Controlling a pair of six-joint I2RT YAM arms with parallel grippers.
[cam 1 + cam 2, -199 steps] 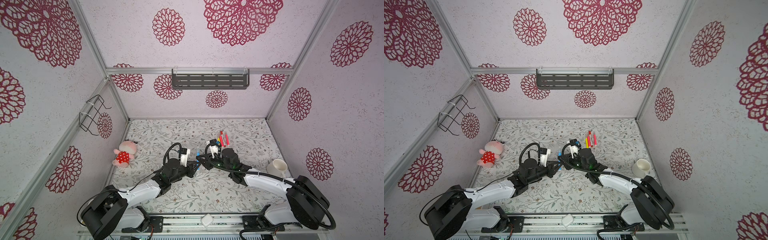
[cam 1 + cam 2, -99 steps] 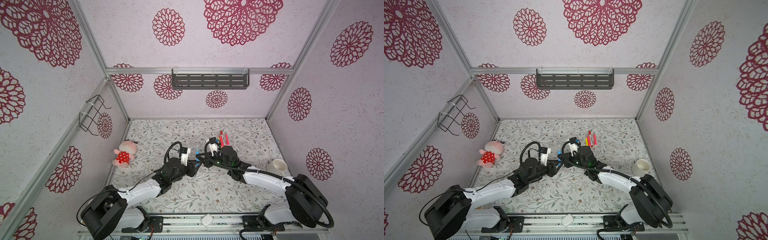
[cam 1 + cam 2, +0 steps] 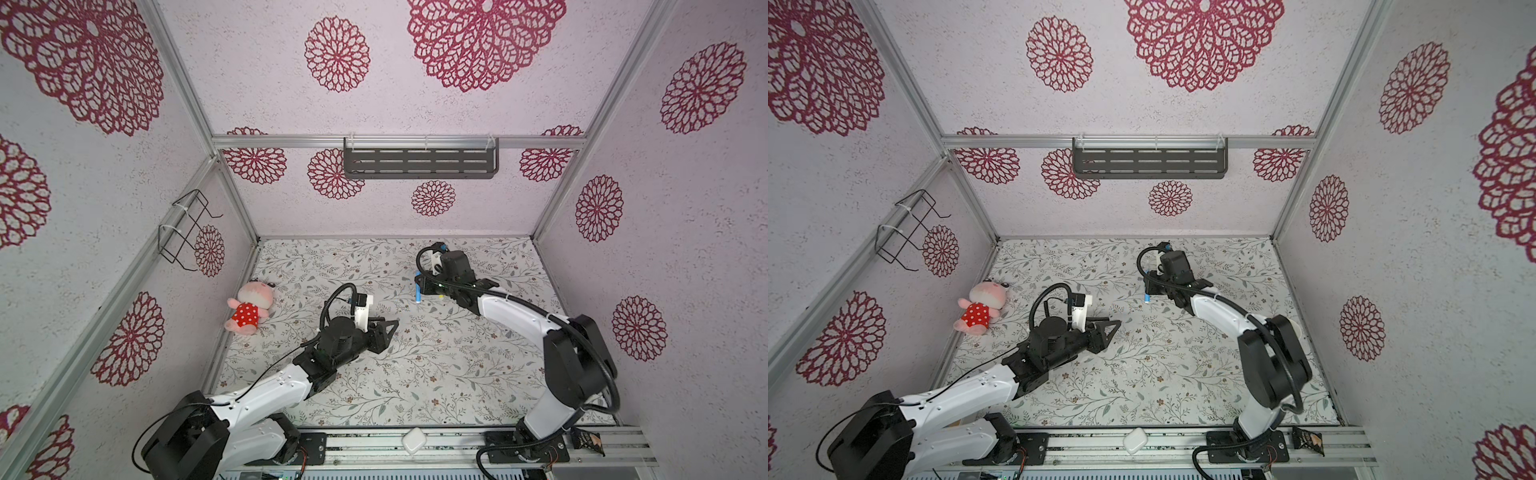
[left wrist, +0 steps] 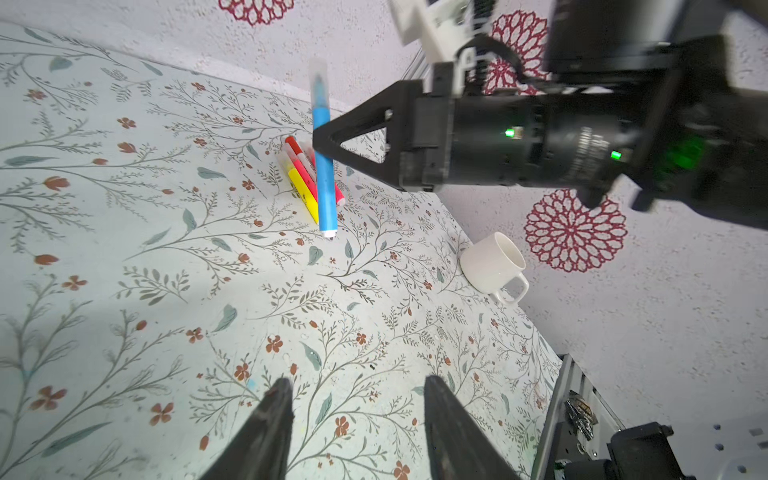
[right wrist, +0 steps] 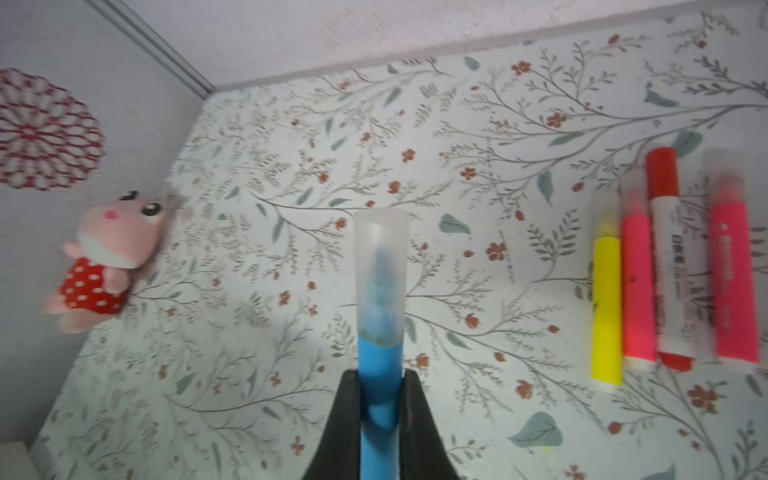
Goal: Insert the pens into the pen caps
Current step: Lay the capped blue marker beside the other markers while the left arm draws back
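Table (image 3: 415, 374): floral mat; both arms reach in from the near edge.
Plush toy (image 3: 249, 307): left edge, by the left wall, well apart from the work.
Mug (image 4: 492, 262): white, near the right wall; not part of the job.
Pen row (image 5: 669, 266): four pens side by side, touching, far and right of centre. Yellow, pink, red-and-white, pink; each looks capped. The right arm hides them in both top views.
Blue pen (image 5: 380, 361): off the row, on its left side and near it, gripped mid-barrel by the right claw (image 5: 380, 376). Cannot tell whether its tail touches the mat.
Cap (image 5: 380, 266): see-through, over the blue pen's tip, rim meeting the barrel. Looks seated; not certain it is pressed fully home.
Stage (judged): fifth pen capped; setting it down with the others seems the step in hand.
Risk 1: the smooth round barrel is pinched by two narrow fingertips, so it could swivel or slip on the way down.
Risk 2: released too close to the row, it could knock the four and set them rolling.
Risk 3: a half-seated cap could pop off on landing.
Right claw: narrow, clamped on the blue barrel, cap end sticking out ahead.
Left claw (image 4: 353, 386): about half spread, nothing between the fingers, touching nothing. Hovers over bare mat near the table's middle, apart from the pen.
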